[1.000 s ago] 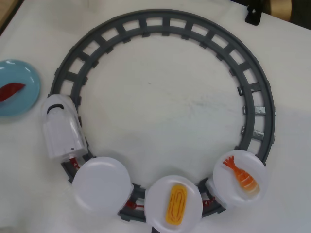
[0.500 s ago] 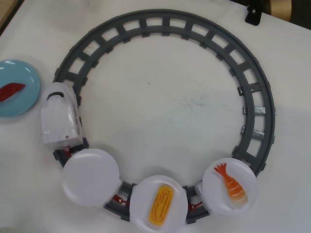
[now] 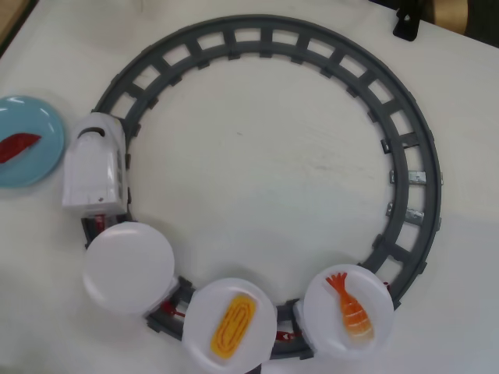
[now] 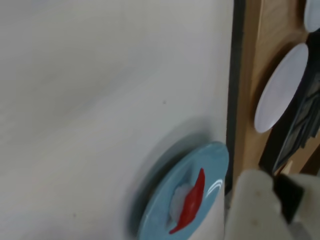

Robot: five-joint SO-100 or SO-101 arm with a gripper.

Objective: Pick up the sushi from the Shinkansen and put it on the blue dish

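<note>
Gripper not seen in the overhead view; in the wrist view only a blurred pale block (image 4: 260, 205) with a dark piece at the bottom right corner, maybe part of it, fingers not discernible, so spread or pressed together cannot be told. Holding nothing visible.

Just left of that block in the wrist view: the blue dish (image 4: 170, 200), seen tilted, with the sushi (image 4: 190, 205) lying on it, a thin red pointed strip over a pale lump of white rice. In the overhead view, same dish (image 3: 35, 160) at the left edge, partly cut off, red piece (image 3: 17, 146) resting on its inner face, pointing toward the right.

Right beside the dish, not touching: the Shinkansen (image 3: 95, 171), white nose toward the top, standing on the grey ring track (image 3: 405, 132). Behind it along the lower arc, three round white plates on wagons: an empty plate (image 3: 129, 266), then a plate with the yellow egg piece (image 3: 232, 326), then a plate with the orange shrimp piece (image 3: 352, 306). Between wagons, small red couplings.

Under everything, a white table (image 3: 273, 171), faintly scuffed. Top right corner: a black bracket (image 3: 407, 22). In the wrist view, a dark table edge, wood-coloured surface beyond it, and another white plate (image 4: 280, 90).
</note>
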